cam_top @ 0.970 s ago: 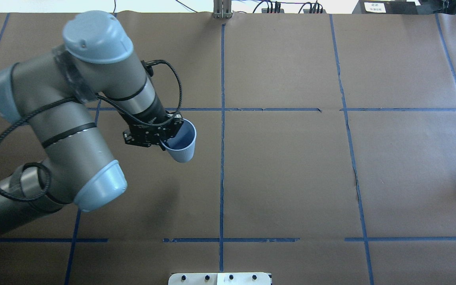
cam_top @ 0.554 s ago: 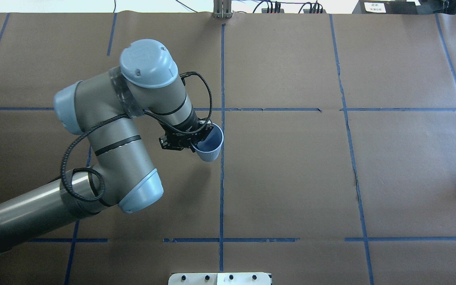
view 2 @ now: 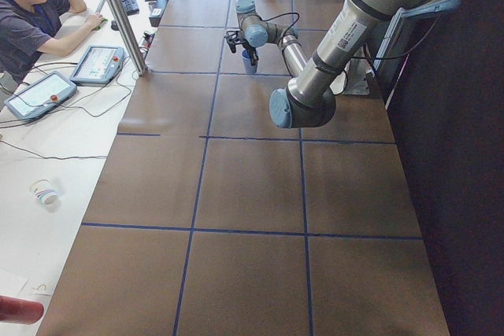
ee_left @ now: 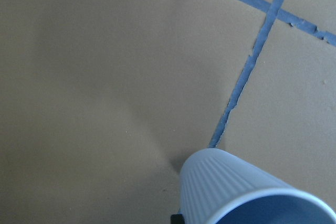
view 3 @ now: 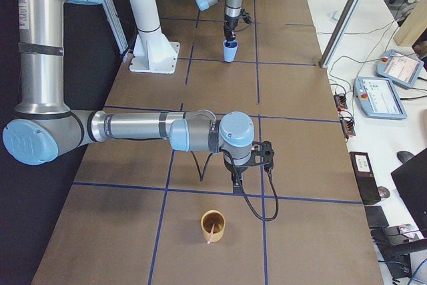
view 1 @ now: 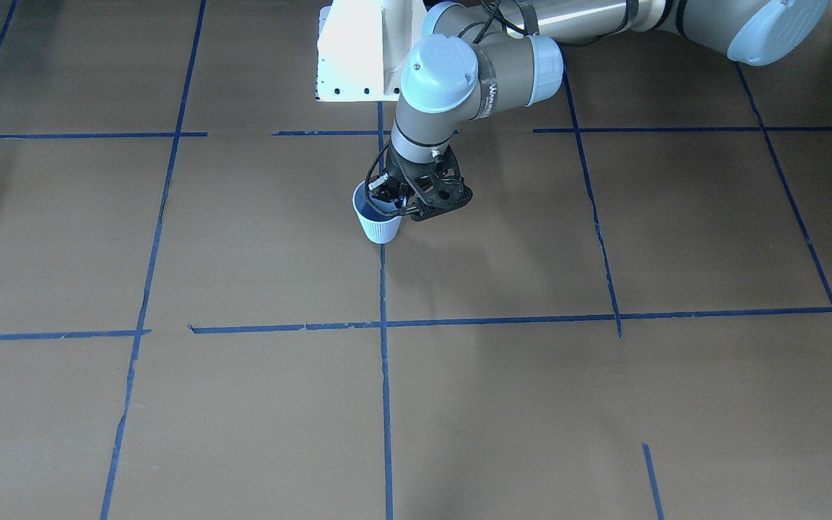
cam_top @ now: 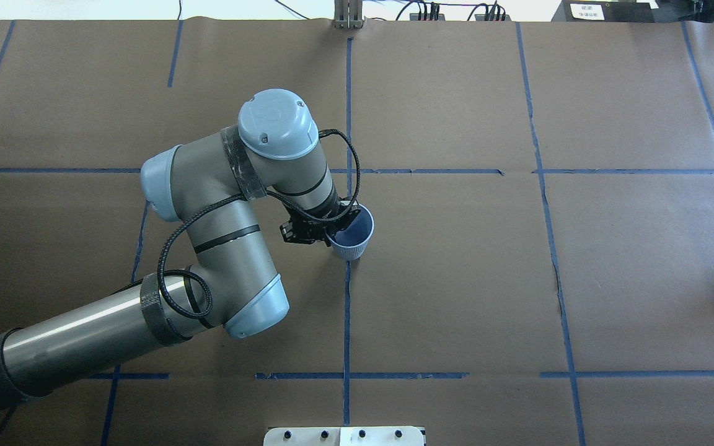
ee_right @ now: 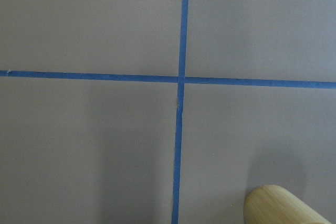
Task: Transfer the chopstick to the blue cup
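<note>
The left tool (cam_top: 331, 228) is clamped on the rim of the blue cup (cam_top: 352, 240), holding it upright at mid-desk (cam_top: 468, 279) on the centre tape line (cam_top: 346, 310). The chopstick (view 3: 211, 235) leans in a tan cup (view 3: 220, 230) near the desk's right end. The right tool (view 3: 239, 175) hangs near that cup; it is wide open.
</note>
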You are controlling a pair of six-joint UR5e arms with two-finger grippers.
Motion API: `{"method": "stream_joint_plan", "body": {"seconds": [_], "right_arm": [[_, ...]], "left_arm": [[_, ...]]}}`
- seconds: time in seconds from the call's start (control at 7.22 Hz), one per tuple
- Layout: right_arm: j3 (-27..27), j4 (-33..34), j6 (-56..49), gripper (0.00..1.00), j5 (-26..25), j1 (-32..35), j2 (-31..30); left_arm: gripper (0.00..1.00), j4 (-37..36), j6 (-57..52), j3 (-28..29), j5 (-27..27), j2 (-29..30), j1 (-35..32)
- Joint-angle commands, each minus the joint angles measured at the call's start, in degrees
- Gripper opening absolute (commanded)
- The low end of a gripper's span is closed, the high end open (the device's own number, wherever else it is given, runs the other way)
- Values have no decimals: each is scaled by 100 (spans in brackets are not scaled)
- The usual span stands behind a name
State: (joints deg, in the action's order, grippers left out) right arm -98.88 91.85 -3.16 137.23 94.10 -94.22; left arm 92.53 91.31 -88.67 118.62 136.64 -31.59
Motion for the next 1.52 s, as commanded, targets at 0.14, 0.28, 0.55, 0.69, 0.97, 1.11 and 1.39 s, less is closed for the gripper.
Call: {"method": "stream_joint_plan", "body": {"seconds": [0.14, 0.28, 0.55, 0.69, 0.97, 1.11, 1.39], "right_arm": [[-78, 0, 0, 100, -3, 3, 0], [-96, 0, 0, 100, -3, 3, 0], [-113, -9, -9, 100, -107, -6, 9], [-96, 0, -17, 100, -126, -6, 9], [-122, 9, 69, 100, -249, -6, 70], [-105, 9, 62, 100, -249, -6, 79], [-8, -18, 53, 100, -240, -24, -87]], "left_arm": [[33, 55, -17, 60, -6, -14, 21], [91, 63, -35, 52, -32, -58, 21], [100, 361, -35, -18, -181, -111, 21], [100, 310, -35, -245, -182, -120, -57], [100, -511, -61, -1156, -77, -268, -355], [100, -839, -61, -1849, -68, -591, -409], [100, -1497, -662, -2766, 54, -1059, -732]]}}
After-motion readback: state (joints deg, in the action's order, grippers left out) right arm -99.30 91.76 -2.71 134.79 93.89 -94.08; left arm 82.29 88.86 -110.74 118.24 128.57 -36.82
